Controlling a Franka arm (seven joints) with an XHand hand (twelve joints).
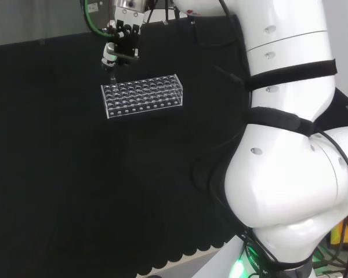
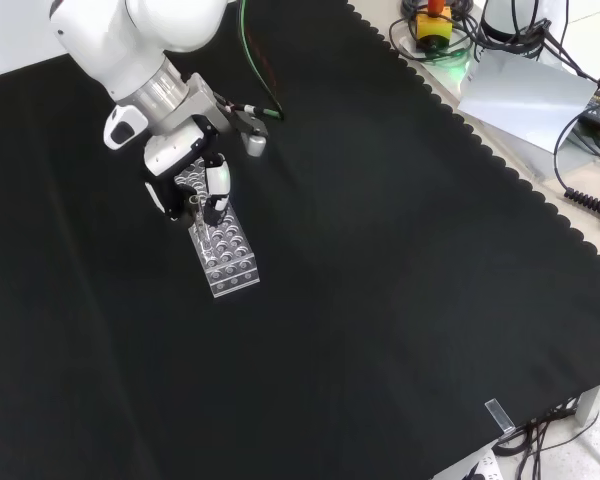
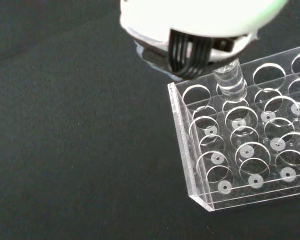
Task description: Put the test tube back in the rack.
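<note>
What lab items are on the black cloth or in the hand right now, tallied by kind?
Clear plastic test tube rack: 1
Clear glass test tube, held upright in the black and white hand over the rack's end holes: 1
Total: 2

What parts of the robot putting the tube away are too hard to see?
- Head view: the test tube below the hand is too small to tell whether its tip is in the rack.
- Front view: the hand covers the rack's far end.
- Wrist view: the hand's blurred white part hides the tube's top and the grip on it.
</note>
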